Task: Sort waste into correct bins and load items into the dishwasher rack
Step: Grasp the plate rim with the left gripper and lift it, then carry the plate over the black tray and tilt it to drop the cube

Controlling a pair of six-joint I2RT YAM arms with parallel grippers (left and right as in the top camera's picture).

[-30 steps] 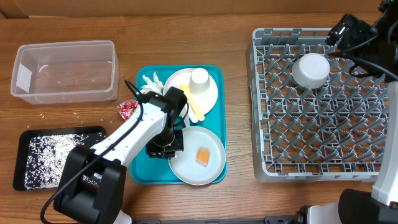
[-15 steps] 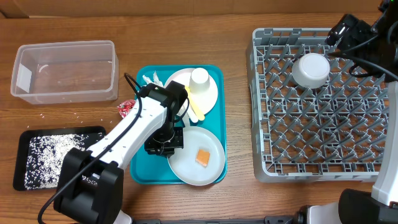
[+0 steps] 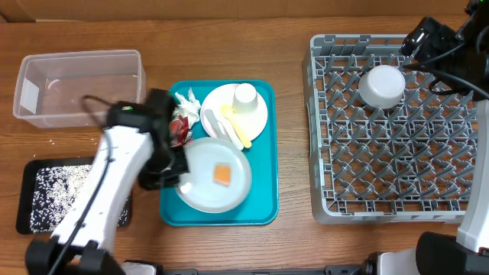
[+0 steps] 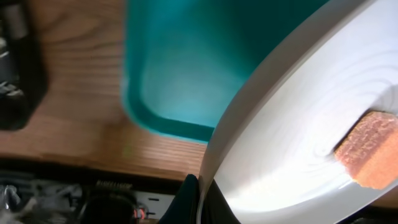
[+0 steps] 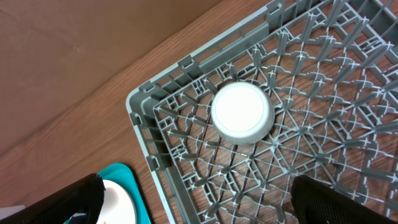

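I've the left gripper (image 3: 168,169) clamped on the rim of the white plate (image 3: 200,192), raised over the teal tray (image 3: 263,205), I reckon to carry its orange cube (image 3: 222,175) binward; the right gripper (image 5: 196,193) hangs open above the rack (image 3: 317,130).

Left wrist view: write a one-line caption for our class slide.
Left end effector grips a white plate by its rim, orange food cube aboard, over the teal tray.

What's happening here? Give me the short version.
The left tool grips the rim of a white plate carrying the orange food cube, over the teal tray. The right tool hangs open above the dishwasher rack, where a white bowl sits upside down. Rice lies in the black tray.
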